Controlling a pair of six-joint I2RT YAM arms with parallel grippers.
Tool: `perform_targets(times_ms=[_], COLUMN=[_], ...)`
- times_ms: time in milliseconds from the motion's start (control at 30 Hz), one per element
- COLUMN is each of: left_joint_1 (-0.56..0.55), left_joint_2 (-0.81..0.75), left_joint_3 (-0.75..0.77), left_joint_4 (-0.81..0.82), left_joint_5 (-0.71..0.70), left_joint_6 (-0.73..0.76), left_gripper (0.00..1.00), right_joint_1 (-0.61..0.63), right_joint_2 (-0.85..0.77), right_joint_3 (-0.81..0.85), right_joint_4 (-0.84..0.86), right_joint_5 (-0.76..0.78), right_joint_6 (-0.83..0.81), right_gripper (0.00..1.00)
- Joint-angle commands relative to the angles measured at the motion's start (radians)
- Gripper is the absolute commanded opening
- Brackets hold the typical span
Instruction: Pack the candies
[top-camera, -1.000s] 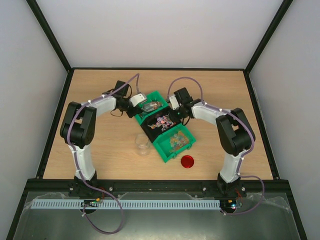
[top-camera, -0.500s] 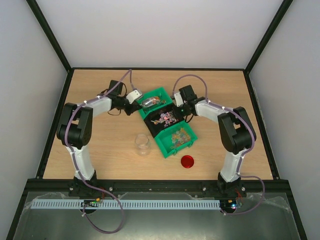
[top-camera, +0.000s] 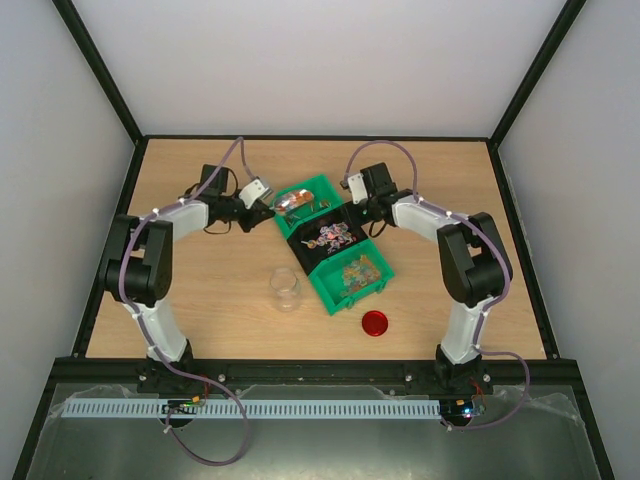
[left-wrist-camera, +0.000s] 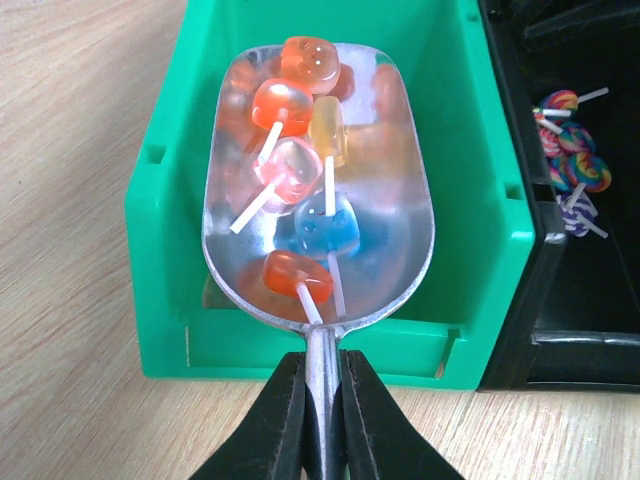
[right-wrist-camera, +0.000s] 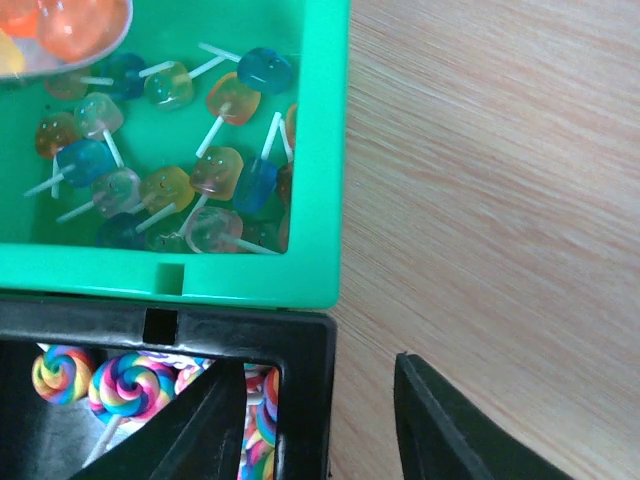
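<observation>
Left fingers pinch scoop handle; right fingers apart.

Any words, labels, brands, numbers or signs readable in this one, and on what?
None readable. The green plastic bins, the black plastic bin, the shiny metal scoop, the small clear jar and the red round lid all show bare surfaces; no print, label or sign appears in any view.
</observation>
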Motion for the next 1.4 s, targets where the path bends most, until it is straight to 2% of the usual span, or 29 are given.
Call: perform_targets(times_ms=[0,167,333,500,733,933,1167,1367], left_joint_1=[0.005,0.007,0.041,0.113,0.219,0.31,0.409,0.444], left_joint_2=[-0.064,-0.106,-0.155,-0.228,-0.286,-0.365,-0.396,-0.481], left_joint_3=[-0.042,-0.067,-0.051,-0.013,0.054,0.081,0.122,0.099], left_joint_4=[0.123,0.147,0.071,-0.12,-0.442,-0.686,-1.05,-1.114], left_joint_5=[0.094,0.093,0.107,0.162,0.225,0.256,0.259,0.213], left_joint_6=[-0.035,-0.043,-0.026,0.093,0.306,0.5,0.779,0.873], left_gripper=[0.02,0.02,0.02,0.02,0.02,0.02,0.02,0.02], right_joint_1=[-0.005,-0.007,-0.007,-0.008,-0.008,-0.008,-0.008,-0.008], right_joint_2=[-0.031,-0.047,-0.072,-0.111,-0.135,-0.136,-0.144,-0.144], right_joint_3=[0.003,-0.006,-0.004,-0.003,0.011,0.055,0.089,0.097], right_joint_4=[-0.012,-0.02,-0.03,-0.041,-0.048,-0.084,-0.154,-0.175], right_joint_5=[-0.006,-0.008,-0.011,-0.004,0.005,-0.018,-0.113,-0.139], right_joint_6=[-0.021,-0.026,-0.029,-0.043,-0.068,-0.09,-0.16,-0.184], right_gripper=[0.46,0.55,0.66,0.82,0.99,0.99,0.99,0.99])
